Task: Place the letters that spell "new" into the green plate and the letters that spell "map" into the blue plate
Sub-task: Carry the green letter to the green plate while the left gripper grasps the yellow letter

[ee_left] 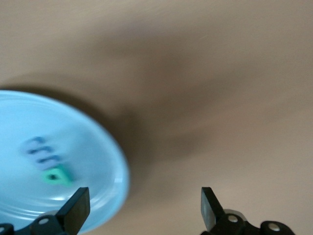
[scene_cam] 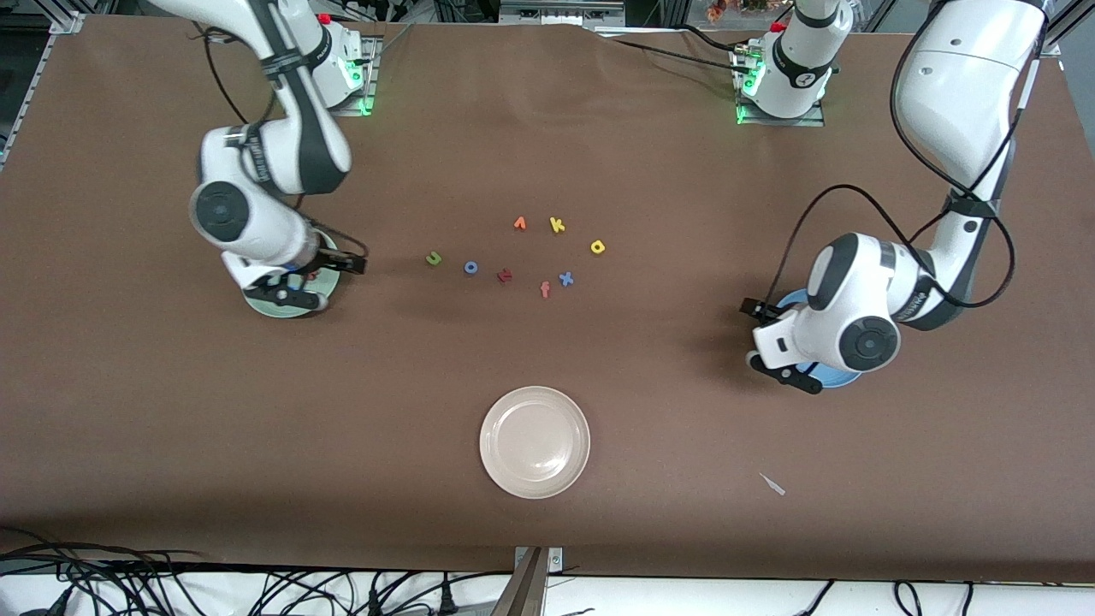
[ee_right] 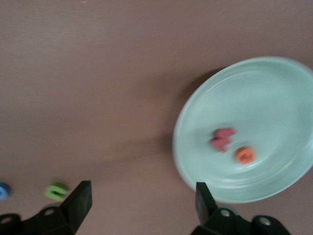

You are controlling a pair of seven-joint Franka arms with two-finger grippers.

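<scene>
The green plate (scene_cam: 287, 310) (ee_right: 274, 93) lies at the right arm's end of the table, with the pinkish-red w (ee_right: 222, 138) and orange e (ee_right: 245, 154) in it. My right gripper (scene_cam: 318, 281) (ee_right: 142, 203) hangs open and empty over that plate's edge. The olive-green n (scene_cam: 434, 257) (ee_right: 56, 191) rests on the cloth mid-table. The blue plate (scene_cam: 834, 378) (ee_left: 98, 147) holds the blue m (ee_left: 43, 152) and teal p (ee_left: 57, 175). My left gripper (scene_cam: 767, 340) (ee_left: 144, 208) is open and empty over its rim. The yellow a (scene_cam: 598, 246) lies mid-table.
Other letters lie mid-table: a blue o (scene_cam: 470, 267), a dark red letter (scene_cam: 505, 275), a salmon f (scene_cam: 545, 289), a blue x (scene_cam: 565, 278), a yellow k (scene_cam: 557, 224) and an orange letter (scene_cam: 519, 223). A cream-white plate (scene_cam: 535, 406) sits nearer the front camera.
</scene>
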